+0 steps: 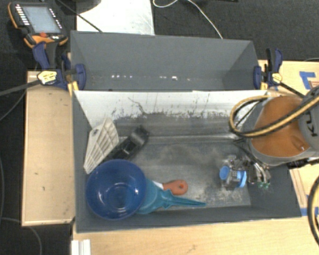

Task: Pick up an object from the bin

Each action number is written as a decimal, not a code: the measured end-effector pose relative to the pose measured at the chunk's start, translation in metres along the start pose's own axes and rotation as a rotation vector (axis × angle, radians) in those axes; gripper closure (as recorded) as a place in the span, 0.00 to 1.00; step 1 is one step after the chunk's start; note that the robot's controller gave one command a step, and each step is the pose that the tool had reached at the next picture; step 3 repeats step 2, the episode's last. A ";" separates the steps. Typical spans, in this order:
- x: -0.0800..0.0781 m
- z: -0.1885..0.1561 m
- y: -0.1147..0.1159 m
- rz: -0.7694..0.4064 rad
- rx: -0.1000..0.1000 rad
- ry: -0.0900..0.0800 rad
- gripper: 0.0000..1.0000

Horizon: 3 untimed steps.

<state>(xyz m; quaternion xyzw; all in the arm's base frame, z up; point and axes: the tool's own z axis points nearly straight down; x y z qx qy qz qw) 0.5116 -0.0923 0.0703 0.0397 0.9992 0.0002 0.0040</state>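
The gripper [235,176] is down near the bin floor at the right side, under the arm's orange cover. A small blue part shows at its tip, and I cannot tell whether it belongs to the gripper or is a loose thing. A large blue funnel [117,191] lies on its side in the front left corner, its spout pointing right toward the gripper. A small orange-red piece [176,186] rests against the funnel's neck, well left of the gripper.
A black block-like object [131,142] lies at the back left. A white ribbed piece [100,142] leans on the left wall beside it. Bare scuffed floor lies between the gripper and these things. The arm and its cables cover the bin's right rim.
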 end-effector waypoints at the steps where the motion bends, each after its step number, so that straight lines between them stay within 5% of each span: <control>1: 0.000 -0.002 0.000 0.000 0.000 0.002 1.00; 3: 0.000 -0.010 0.000 -0.001 0.000 0.001 1.00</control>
